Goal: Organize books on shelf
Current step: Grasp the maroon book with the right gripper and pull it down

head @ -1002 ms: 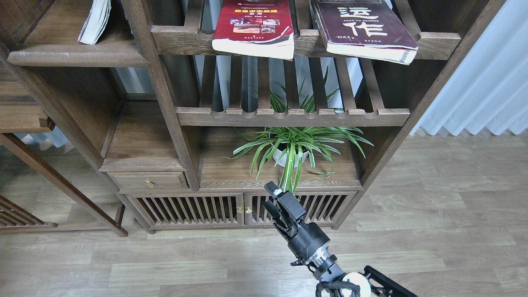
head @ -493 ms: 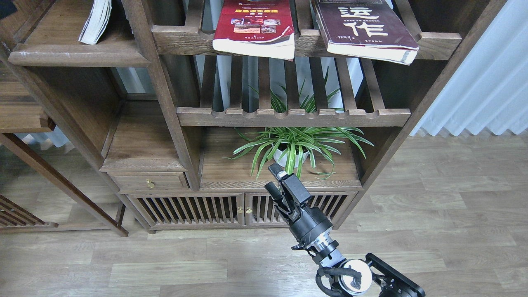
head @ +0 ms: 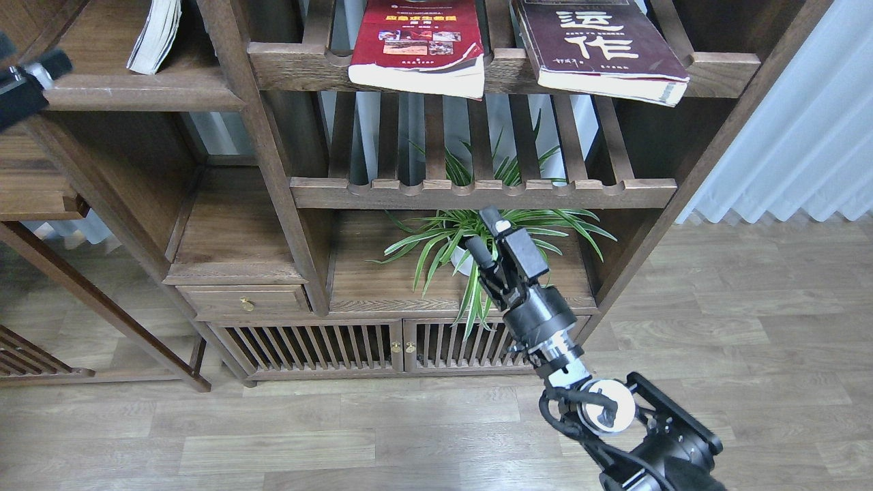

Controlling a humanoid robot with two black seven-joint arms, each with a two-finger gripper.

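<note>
The pale book [head: 155, 34] stands leaning on the solid dark-brown shelf [head: 136, 95] at the top left. The red book [head: 417, 44] and the maroon book [head: 600, 48] lie flat on the upper slatted rack, both overhanging its front rail. My right gripper [head: 483, 235] is open and empty, raised in front of the potted plant, well below the books. Only a small part of my left gripper [head: 27, 85] shows at the left edge, level with the shelf's front lip; its fingers cannot be told apart.
A spider plant in a white pot [head: 487, 242] stands on the lower board just behind my right gripper. An empty slatted rack [head: 477, 187] lies above it. A small drawer with a brass knob [head: 247, 303] is at the lower left. A white curtain [head: 798, 136] hangs at the right.
My right gripper has risen and moved right, from in front of the cabinet doors to in front of the plant. My left gripper has come into view at the left edge.
</note>
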